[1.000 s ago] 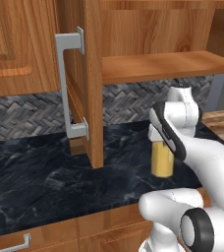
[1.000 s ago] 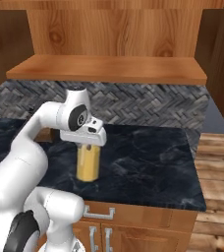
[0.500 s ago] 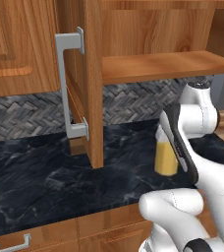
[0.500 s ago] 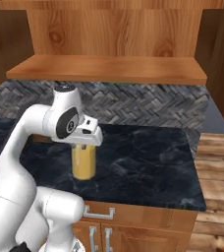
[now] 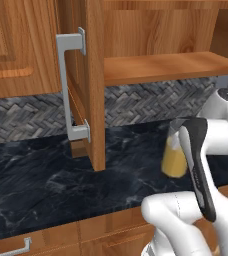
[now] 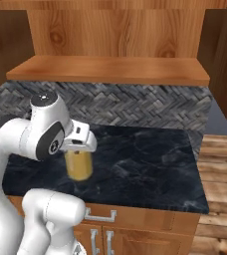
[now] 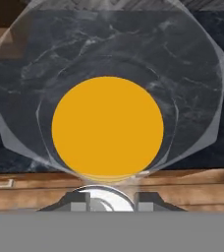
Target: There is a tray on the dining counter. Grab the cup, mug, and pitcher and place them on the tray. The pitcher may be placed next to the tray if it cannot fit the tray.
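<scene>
We are finding the pitcher [image 6: 79,164] tilted toward the arm over the black marbled desk [image 6: 145,164], below the wooden shelf [image 6: 110,69] and toward the desk's front edge; whether its base is touching the stone or riding just clear of it, we cannot tell. The gripper [image 6: 78,144] is sitting at the arm side of the pitcher, its jaws part-closed about the handle, so we are recording the vessel as grasped. In the hand view we are looking straight down the bore of the pitcher [image 7: 107,128], the orange liquid showing as a full disc ahead of the fingertips [image 7: 79,201]; we are reading from the base views that the long axis is tilted off vertical, the top leaning toward the arm, mouth upward. In the left base view the pitcher [image 5: 173,160] is lying to the right of the open cabinet door [image 5: 88,85], half hidden by the arm. In our judgement the coming carry is depending on bringing that axis plumb so the liquid is not spilling.
</scene>
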